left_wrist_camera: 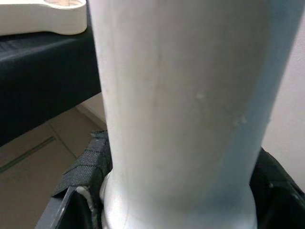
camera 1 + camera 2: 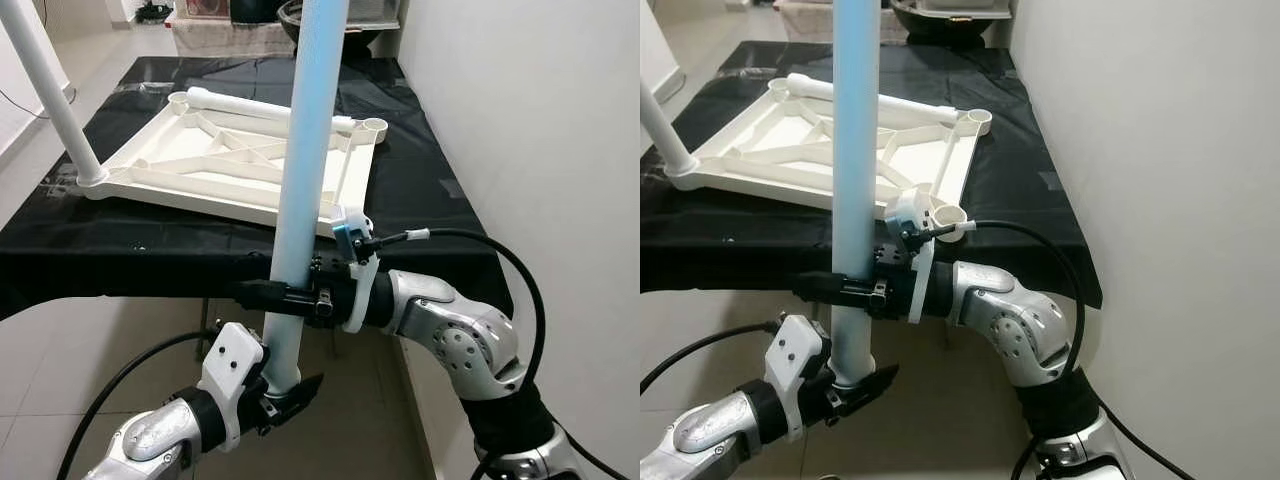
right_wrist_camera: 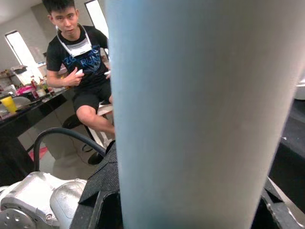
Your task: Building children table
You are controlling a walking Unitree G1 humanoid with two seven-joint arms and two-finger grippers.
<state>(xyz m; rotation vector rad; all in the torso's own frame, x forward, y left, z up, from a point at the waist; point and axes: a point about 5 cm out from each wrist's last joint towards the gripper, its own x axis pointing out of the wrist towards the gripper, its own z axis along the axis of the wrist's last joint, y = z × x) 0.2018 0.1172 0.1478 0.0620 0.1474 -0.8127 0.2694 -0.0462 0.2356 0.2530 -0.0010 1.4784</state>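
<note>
Both grippers are closed on the leg point(image 2: 305, 150), a pale tube held nearly upright in front of the tabletop point(image 2: 200, 165): the right gripper point(image 2: 285, 296) is clamped round it from the side, and the left gripper point(image 2: 285, 385) is closed on its flared lower end just below. The leg's long axis is seen to run vertically, its top passing out of frame above. The tabletop lies upside down on the black cloth point(image 2: 420, 190) beyond the leg, its ribbed underside facing up. An open socket point(image 2: 952, 214) sits at the tabletop's near corner, just behind and above the right gripper, so that arm is judged the nearer to it. Another leg point(image 2: 50, 95) is already standing in the corner away from the wall, and a third point(image 2: 265, 105) is lying across the far edge. To be seated, the held leg would probably have to be raised and carried forward over the near socket.
</note>
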